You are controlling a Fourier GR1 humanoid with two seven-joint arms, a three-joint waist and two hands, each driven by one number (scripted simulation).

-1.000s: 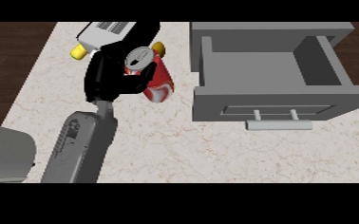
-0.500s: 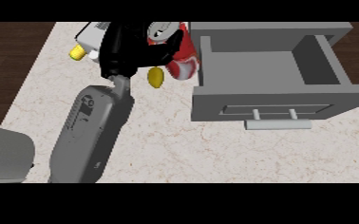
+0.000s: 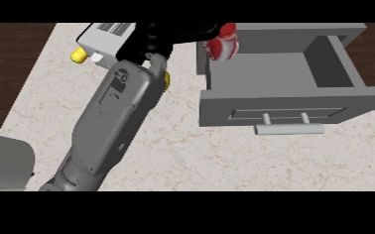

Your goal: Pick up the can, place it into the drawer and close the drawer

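Pale marbled counter (image 3: 219,158) with pink veining; dark wood floor (image 3: 18,54) along left edge.

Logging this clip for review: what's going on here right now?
The left hand is curled round a red and white can, holding it at the left wall of the open grey drawer. The can is not yet set down inside. A white box lies behind the forearm on the counter.

The black hand (image 3: 176,38) covers part of the red and white can (image 3: 223,43); the grey forearm (image 3: 110,124) hides part of the white box.
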